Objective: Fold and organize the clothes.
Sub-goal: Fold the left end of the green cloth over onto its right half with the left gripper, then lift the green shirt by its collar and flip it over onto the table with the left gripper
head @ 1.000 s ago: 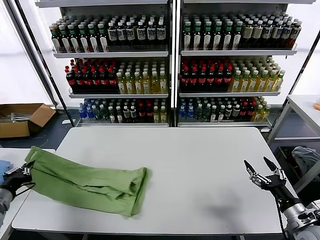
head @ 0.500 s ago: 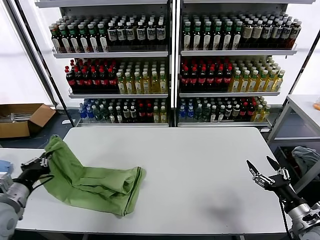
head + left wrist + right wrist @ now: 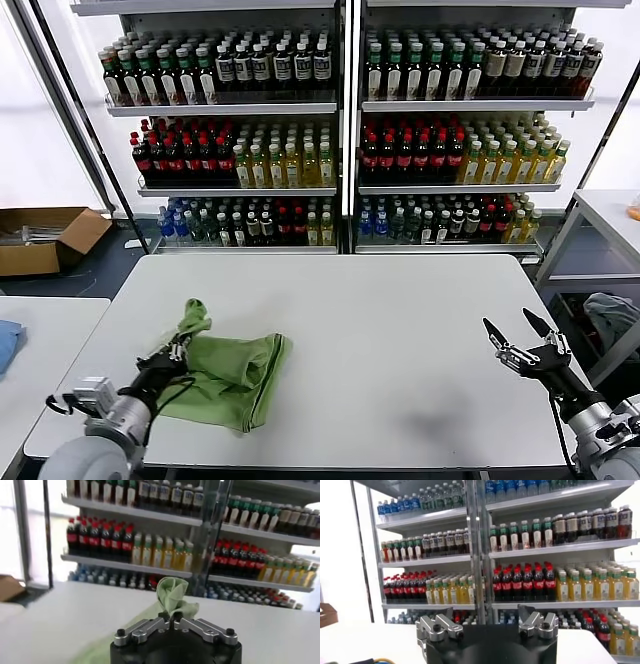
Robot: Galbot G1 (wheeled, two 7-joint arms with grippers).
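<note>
Dragged inward, polo shirt point(image 3: 232, 367) bunches beside left pincer point(image 3: 178, 347) (clamped).

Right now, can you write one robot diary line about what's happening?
left gripper: shut on green shirt, lifting its end | shirt: bunched on white table | right gripper: open, empty, right of the table

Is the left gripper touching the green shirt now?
Touching. The left wrist view shows the left gripper shut on a bunched fold of the green shirt.

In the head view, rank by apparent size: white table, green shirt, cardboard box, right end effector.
1. White table
2. Green shirt
3. Cardboard box, which sits farther back, so its true size is unsure
4. Right end effector
</note>
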